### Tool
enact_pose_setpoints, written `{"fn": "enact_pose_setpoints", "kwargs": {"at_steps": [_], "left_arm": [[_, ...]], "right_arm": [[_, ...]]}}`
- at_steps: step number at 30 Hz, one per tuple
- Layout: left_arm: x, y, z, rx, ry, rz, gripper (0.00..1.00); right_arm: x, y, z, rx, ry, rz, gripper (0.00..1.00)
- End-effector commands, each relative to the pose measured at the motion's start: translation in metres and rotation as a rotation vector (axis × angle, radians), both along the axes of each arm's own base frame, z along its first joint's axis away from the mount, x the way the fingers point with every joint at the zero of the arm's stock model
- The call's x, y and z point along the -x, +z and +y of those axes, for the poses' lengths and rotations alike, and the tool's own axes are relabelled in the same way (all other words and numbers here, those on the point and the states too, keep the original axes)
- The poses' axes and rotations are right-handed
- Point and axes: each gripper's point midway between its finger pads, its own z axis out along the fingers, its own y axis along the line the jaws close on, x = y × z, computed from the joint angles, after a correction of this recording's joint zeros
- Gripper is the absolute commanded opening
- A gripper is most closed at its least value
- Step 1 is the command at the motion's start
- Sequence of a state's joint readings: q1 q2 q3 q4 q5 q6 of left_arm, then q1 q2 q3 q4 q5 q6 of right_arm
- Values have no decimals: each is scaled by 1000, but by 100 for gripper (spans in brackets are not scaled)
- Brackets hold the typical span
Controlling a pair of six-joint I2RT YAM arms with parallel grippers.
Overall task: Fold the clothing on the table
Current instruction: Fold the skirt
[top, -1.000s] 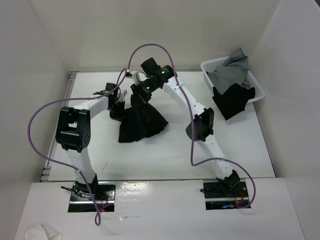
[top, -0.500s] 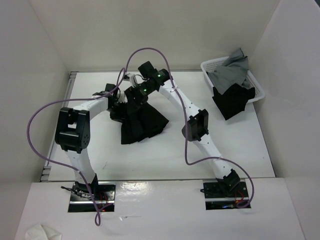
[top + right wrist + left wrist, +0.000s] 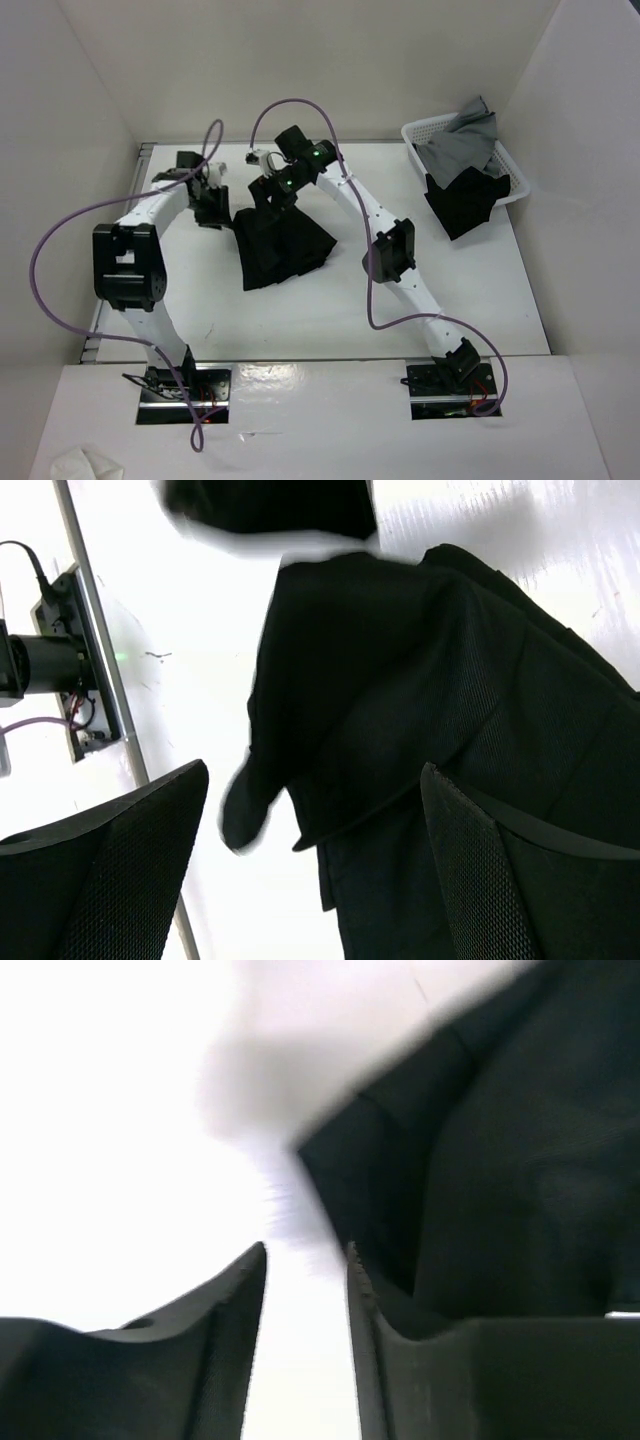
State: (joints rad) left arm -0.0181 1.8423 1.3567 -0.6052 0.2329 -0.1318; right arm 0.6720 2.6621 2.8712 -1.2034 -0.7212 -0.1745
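where right end effector [image 3: 312, 770] covers it, skirt [image 3: 285, 250] top unseen | left view blurred

Overexposed white table [image 3: 110, 1110]; left wrist view blurred.

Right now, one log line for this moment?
skirt: bunched on table | left fingers: open, empty | right fingers: open, over skirt

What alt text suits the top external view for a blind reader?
A black pleated skirt of thin fabric lies bunched on the white tabletop. The open right gripper hangs over its far edge; the left gripper sits just left of it. A white mesh basket holding grey cloth stands far right.
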Motion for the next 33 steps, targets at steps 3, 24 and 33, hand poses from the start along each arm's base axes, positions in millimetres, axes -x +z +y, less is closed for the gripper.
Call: {"fn": "enact_pose_setpoints", "kwargs": {"at_steps": [3, 24, 33], "left_arm": [[-24, 97, 69, -28, 114, -220, 61], [66, 137, 121, -14, 190, -270, 92], [85, 158, 115, -44, 158, -313, 94]], "right_arm": [[13, 65, -3, -61, 17, -109, 91], [22, -51, -33, 245, -36, -40, 91], [47, -57, -9, 341, -47, -141, 91]]}}
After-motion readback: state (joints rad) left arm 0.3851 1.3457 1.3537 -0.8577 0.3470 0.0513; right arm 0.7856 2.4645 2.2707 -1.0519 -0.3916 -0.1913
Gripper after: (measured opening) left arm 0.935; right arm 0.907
